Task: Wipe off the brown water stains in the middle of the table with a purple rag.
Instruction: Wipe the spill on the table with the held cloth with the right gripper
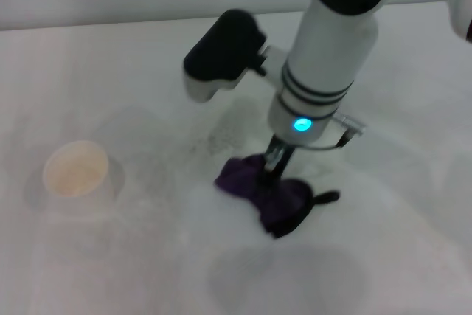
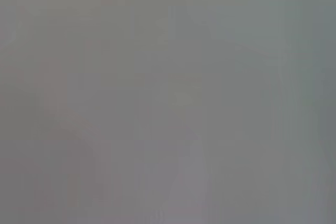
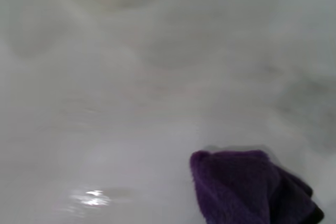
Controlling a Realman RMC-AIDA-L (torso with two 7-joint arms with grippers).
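Wiping underway: right gripper (image 1: 271, 170) clamps the dark purple folded rag (image 1: 267, 195) against the white matte table (image 1: 133, 271); faint stain still visible behind the rag; next, lift and check.

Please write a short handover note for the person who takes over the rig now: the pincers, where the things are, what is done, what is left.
Right pincer: down on the purple rag, apparently shut on it, mid-table.
Left pincer: not in view; its wrist view shows nothing.
Purple rag: bunched on the table, loop tag toward the robot's right.
White cup: upright, on the robot's left, apart from the rag.
Brown water stains: a faint patch still visible behind the rag.
Left: lift the rag, check beneath, wipe again.
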